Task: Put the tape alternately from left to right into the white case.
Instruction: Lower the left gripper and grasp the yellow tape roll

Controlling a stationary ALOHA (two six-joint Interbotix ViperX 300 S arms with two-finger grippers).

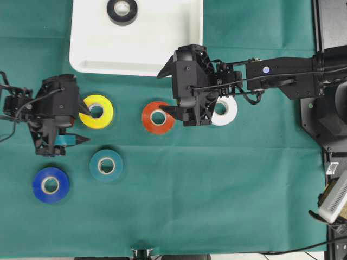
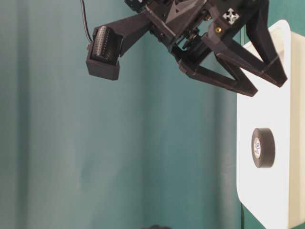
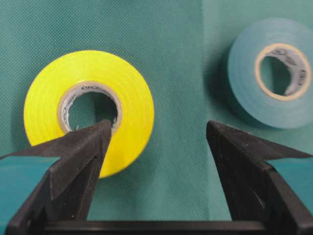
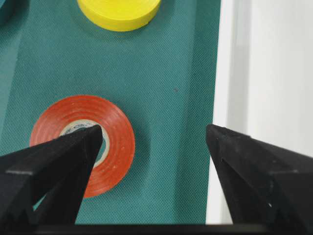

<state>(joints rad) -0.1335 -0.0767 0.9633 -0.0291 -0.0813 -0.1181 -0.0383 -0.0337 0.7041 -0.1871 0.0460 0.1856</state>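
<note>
A black tape (image 1: 121,11) lies in the white case (image 1: 135,59) at the top; the table-level view shows that roll (image 2: 263,147) too. On the green cloth lie yellow (image 1: 97,111), red (image 1: 157,117), white (image 1: 225,111), teal (image 1: 106,165) and blue (image 1: 50,184) tapes. My left gripper (image 1: 87,126) is open, with one fingertip over the core of the yellow roll (image 3: 132,98) and the other over bare cloth. My right gripper (image 1: 162,92) is open too. One of its fingertips is over the core of the red roll (image 4: 117,142), the other over the case rim (image 4: 274,73).
The right arm's body covers part of the white roll. A teal roll (image 3: 244,83) lies just right of the left gripper's fingers. Black equipment stands along the right table edge (image 1: 331,81). In the table-level view the right gripper (image 2: 266,87) hangs over the case's edge (image 2: 286,191).
</note>
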